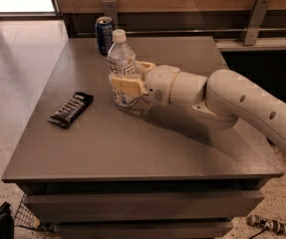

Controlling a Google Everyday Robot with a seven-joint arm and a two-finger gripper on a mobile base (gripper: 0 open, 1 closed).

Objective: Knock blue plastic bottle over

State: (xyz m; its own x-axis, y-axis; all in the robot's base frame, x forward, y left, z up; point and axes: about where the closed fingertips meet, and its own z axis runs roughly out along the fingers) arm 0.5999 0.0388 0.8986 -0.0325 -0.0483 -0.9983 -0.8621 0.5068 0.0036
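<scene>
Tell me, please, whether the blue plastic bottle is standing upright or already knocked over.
Upright: the blue plastic bottle stands cap-up on the table, with the gripper closing on its lower half.

no legible text, tool (129,76) around bottle (120,58)

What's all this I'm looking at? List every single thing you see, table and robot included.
blue plastic bottle: one, clear bluish, white cap, upright, table's far middle
soda can: one, dark blue, behind the bottle near table's far edge
snack bar: one, black wrapper, flat on table's left side as pictured
table: one, grey, centre
wall brackets: two, grey metal, behind table
arm: one, white, reaching in from picture right
gripper: one, cream, fingers closing on the bottle
</scene>
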